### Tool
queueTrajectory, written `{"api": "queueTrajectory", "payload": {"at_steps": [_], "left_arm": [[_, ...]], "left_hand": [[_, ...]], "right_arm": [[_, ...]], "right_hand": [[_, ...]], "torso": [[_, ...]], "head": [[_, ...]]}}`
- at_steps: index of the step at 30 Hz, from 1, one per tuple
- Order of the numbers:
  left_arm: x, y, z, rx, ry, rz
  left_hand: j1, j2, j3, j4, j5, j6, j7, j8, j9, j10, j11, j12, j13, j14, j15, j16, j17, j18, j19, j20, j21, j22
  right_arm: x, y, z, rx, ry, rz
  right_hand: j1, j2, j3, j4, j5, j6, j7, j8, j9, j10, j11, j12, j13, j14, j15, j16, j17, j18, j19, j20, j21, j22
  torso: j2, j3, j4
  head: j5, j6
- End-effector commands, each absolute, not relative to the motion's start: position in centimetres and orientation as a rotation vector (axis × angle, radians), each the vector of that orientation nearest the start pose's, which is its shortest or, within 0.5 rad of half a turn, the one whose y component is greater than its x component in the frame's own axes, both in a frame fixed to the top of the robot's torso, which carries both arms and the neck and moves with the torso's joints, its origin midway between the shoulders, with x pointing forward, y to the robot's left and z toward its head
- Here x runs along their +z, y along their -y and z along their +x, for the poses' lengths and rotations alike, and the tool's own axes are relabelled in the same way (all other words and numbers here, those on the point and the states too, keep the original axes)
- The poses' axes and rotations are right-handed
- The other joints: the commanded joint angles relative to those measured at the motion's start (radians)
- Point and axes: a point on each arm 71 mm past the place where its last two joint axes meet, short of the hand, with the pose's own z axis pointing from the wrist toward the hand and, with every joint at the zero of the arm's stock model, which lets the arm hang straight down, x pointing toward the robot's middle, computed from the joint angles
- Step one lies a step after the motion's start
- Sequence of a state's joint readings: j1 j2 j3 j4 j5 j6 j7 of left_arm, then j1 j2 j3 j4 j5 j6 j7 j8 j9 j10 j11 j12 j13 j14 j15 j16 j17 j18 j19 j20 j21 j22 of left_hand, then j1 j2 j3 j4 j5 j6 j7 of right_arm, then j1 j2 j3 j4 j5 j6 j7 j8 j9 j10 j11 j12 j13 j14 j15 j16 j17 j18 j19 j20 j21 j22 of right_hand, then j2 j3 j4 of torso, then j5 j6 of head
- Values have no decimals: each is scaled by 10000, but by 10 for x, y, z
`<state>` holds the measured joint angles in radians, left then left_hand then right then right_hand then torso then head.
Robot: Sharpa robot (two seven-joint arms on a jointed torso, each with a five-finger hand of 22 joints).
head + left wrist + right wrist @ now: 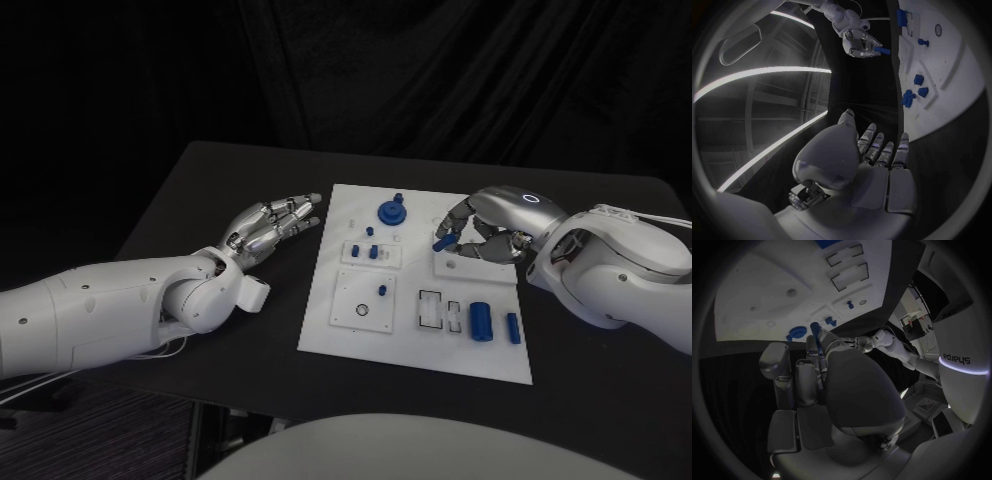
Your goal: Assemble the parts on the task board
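Board (411,335) sits mid-table, white, long side running away from the robot. Right hand (488,232) is over the board's far right part, pinching a small blue peg (446,243) at its fingertips; the left wrist view shows the same peg (881,50) sticking out of that hand (857,41), above the board. Left hand (274,225) hangs just off the board's left edge, fingers extended and close together, holding nothing. On the board: blue round knob (392,212) at the far end, small blue pegs (366,250) mid-left, one peg (382,290) in the square plate, blue cylinder (480,318) and slim bar (513,328) near right.
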<state>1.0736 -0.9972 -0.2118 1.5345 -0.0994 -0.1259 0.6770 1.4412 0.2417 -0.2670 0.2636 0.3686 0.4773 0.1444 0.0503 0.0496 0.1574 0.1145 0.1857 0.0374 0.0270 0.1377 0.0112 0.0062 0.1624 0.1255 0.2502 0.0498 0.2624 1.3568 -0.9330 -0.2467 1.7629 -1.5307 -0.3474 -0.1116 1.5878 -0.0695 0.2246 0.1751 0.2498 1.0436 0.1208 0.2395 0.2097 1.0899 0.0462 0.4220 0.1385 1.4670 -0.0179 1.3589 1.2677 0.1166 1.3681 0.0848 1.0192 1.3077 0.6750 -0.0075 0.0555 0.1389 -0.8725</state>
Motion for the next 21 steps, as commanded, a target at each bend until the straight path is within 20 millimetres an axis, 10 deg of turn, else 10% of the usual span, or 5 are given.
{"api": "queueTrajectory", "payload": {"at_steps": [1, 6, 10, 21], "left_arm": [[-262, -274, 421, -16706, -13839, -9759], [-262, -273, 420, -16753, -13872, -9779], [-261, -272, 418, -16799, -13890, -9797], [-262, -269, 419, -16876, -13974, -9820]], "left_hand": [[88, -3, -23, 59, 1, -36, -40, -14, -12, -53, 3, 26, -8, -85, -20, -61, -11, 171, -58, -12, -40, -9], [156, -20, -8, 34, 109, -27, -16, -11, -9, -67, 37, 27, -7, -88, -4, -61, -11, 171, -77, 9, -35, -17], [1005, -55, 363, -712, 1501, -31, -15, -6, -6, -98, 47, 23, -5, -96, 2, -61, -12, 187, -96, 41, 3, -43], [1195, -7, 561, -1010, 1947, 13, 22, -1, -2, -111, 100, 28, -5, -100, 34, -62, -13, 186, -108, 70, 21, -68]], "right_arm": [[-166, 167, 426, 7340, -16311, -4113], [-168, 148, 420, 7866, -16356, -4573], [-176, 131, 415, 8428, -16337, -4855], [-193, 95, 403, 8834, -15823, -6379]], "right_hand": [[-140, -28, -90, 19, -64, 459, -193, 432, 850, 118, -26, -62, -22, 115, -85, 84, 40, -168, 81, -21, 107, 1324], [-157, -44, -104, 26, -49, 470, -204, 435, 868, 142, -34, -82, -27, 134, -92, 112, 82, -175, 102, -28, 151, 1334], [-154, -62, -108, 21, -1, 457, -208, 420, 883, 156, -42, -117, -37, 158, -102, 145, 130, -184, 127, -38, 203, 1346], [-165, -114, -120, 13, 92, 433, -208, 366, 927, 202, -47, -221, -62, 241, -115, 268, 298, -224, 231, -61, 427, 1399]], "torso": [[-3, -10, -1], [-9, -5, -9], [2, 7, 13], [6, 13, 38]], "head": [[18, -2], [13, -2], [-1, -2], [68, -2]]}}
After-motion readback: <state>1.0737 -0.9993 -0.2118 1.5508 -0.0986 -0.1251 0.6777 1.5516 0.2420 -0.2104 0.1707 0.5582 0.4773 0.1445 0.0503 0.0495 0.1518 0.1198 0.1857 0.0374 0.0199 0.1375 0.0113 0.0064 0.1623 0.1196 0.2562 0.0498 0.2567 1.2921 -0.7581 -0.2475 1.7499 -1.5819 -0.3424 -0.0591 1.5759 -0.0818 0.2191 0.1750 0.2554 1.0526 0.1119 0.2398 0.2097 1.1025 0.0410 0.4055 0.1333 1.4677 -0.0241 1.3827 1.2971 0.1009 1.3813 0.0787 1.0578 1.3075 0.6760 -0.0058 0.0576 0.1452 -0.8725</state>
